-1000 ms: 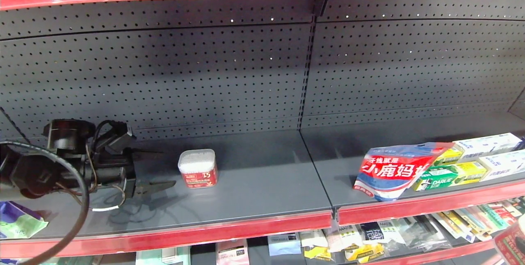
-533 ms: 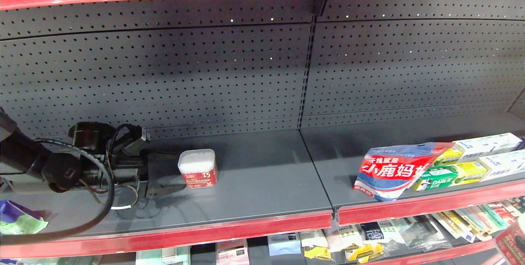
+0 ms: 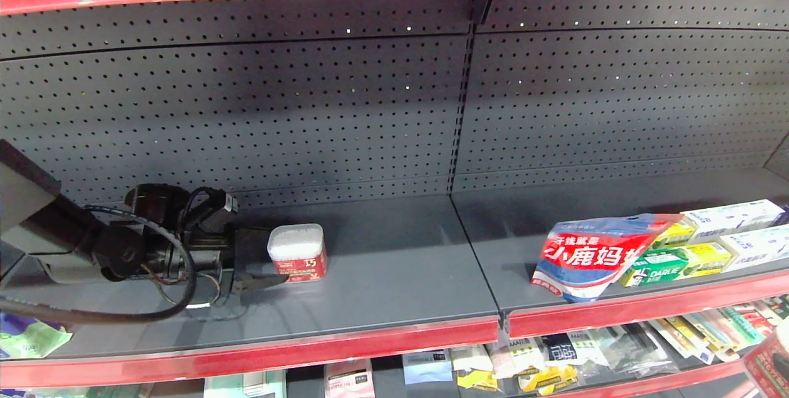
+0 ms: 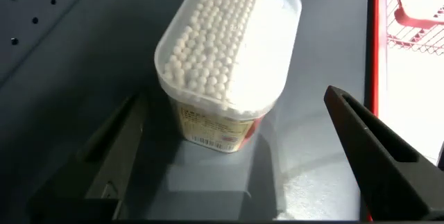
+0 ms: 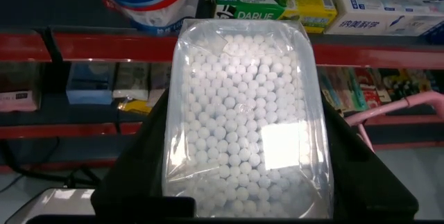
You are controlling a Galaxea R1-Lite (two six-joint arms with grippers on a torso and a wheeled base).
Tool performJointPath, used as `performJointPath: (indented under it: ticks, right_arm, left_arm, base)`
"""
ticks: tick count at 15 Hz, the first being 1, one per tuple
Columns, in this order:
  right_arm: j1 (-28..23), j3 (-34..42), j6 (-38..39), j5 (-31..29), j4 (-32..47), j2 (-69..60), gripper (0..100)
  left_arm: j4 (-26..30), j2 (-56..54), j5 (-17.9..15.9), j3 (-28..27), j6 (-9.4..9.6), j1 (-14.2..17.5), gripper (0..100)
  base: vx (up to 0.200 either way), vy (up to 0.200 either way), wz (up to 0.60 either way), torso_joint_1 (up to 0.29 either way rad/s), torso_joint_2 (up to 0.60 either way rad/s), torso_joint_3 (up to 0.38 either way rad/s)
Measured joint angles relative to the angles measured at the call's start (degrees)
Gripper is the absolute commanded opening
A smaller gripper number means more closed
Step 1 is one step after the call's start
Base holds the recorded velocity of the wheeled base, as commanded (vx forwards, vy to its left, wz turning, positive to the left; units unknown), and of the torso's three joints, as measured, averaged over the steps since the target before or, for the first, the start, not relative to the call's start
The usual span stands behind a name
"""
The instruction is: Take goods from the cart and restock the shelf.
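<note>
A clear tub of cotton swabs [image 3: 297, 253] with a red label stands on the grey shelf [image 3: 394, 275], left of centre. My left gripper [image 3: 265, 259] lies low on the shelf just left of it, open. In the left wrist view the tub [image 4: 229, 50] sits between the two black fingers [image 4: 374, 148] of that gripper [image 4: 232, 106], with gaps on both sides. My right gripper [image 5: 246, 161] is shut on a second cotton swab tub [image 5: 246, 106], whose red-labelled corner [image 3: 767, 364] pokes in at the head view's lower right.
A red and blue pouch [image 3: 592, 256] leans on toothpaste boxes [image 3: 709, 244] at the shelf's right. A green packet [image 3: 31, 333] lies at its far left. Pegboard [image 3: 345, 108] backs the shelf; small goods [image 3: 555, 355] fill the lower tier. The cart [image 4: 416, 16] stands in front of the shelf.
My left arm has slid right along the shelf, bringing its open fingers from well short of the tub to either side of it. The tub has stayed put.
</note>
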Motion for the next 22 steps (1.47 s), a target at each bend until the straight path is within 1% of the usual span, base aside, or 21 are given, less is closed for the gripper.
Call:
performJointPath:
  ticks: [2, 4, 5, 10, 19, 22]
  right_arm:
    - [0.0, 0.0, -0.38, 0.0, 0.0, 0.18, 0]
    - [0.0, 0.16, -0.66, 0.0, 0.01, 0.24, 0]
    - [0.0, 0.21, -0.68, -0.02, 0.0, 0.3, 0]
    - [0.0, 0.05, -0.79, -0.09, 0.0, 0.68, 0]
    - [0.0, 0.1, -0.82, -0.09, 0.0, 1.13, 0]
    - [0.0, 0.0, -0.82, -0.09, 0.0, 1.34, 0]
  left_arm:
    - [-0.12, 1.35, -0.33, -0.85, 1.12, -0.12, 100]
    - [-0.12, 3.25, -2.29, -3.41, 3.8, -0.22, 100]
    - [0.0, 4.13, -2.9, -4.28, 4.22, -0.54, 100]
    - [-0.06, 6.94, -3.8, -5.64, 4.3, -2.88, 100]
    - [-0.11, 10.19, -3.94, -10.53, 3.97, -5.28, 100]
    - [-0.11, 10.85, -3.91, -11.14, 3.78, -6.22, 100]
  base:
    - [0.0, 0.0, 0.0, 0.0, 0.0, 0.0]
    - [0.0, 0.0, 0.0, 0.0, 0.0, 0.0]
    - [0.0, 0.0, 0.0, 0.0, 0.0, 0.0]
    - [0.0, 0.0, 0.0, 0.0, 0.0, 0.0]
    - [0.0, 0.0, 0.0, 0.0, 0.0, 0.0]
    - [0.0, 0.0, 0.0, 0.0, 0.0, 0.0]
